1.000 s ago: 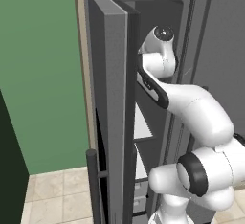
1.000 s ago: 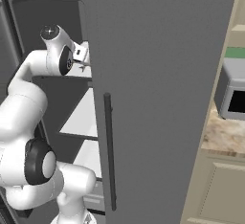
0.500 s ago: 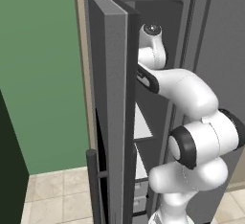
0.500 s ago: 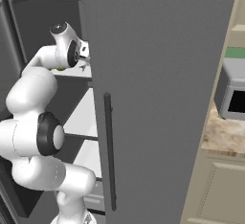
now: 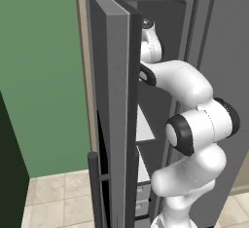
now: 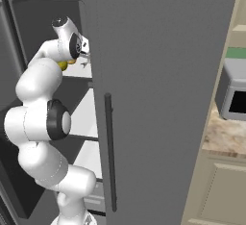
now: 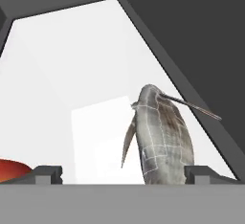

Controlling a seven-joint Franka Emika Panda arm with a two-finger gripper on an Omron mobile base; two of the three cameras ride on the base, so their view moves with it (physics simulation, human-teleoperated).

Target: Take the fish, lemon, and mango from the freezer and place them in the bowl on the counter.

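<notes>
A: What is the biggest thing here?

B: The freezer (image 5: 114, 100). Its door stands swung out, with a dark bar handle (image 5: 95, 188) low on its edge. In the right base view the wider right-hand door (image 6: 163, 99) is closed, and beyond it a strip of the counter (image 6: 226, 137) carries a microwave (image 6: 233, 96).

A: And the arm?

B: The white arm (image 6: 41, 123) reaches up into the open compartment, its hand level with an upper white shelf (image 7: 72, 74).

A: How do the jaws stand?

B: Wide apart, clamped on nothing. In the hand view the two dark fingertips (image 7: 45, 174) rise at the bottom, one at each side.

A: Where is the fish?

B: The fish (image 7: 160, 139) lies on that shelf right ahead of the jaws, between the tips and nearer the right one. Its tail end points away up and slightly to the left. I cannot tell whether either tip touches it.

A: Any fruit?

B: The mango (image 7: 12, 169) peeks in beside the left tip, orange-red. In the right base view the lemon (image 6: 63, 65) shows yellow just below the hand.
</notes>
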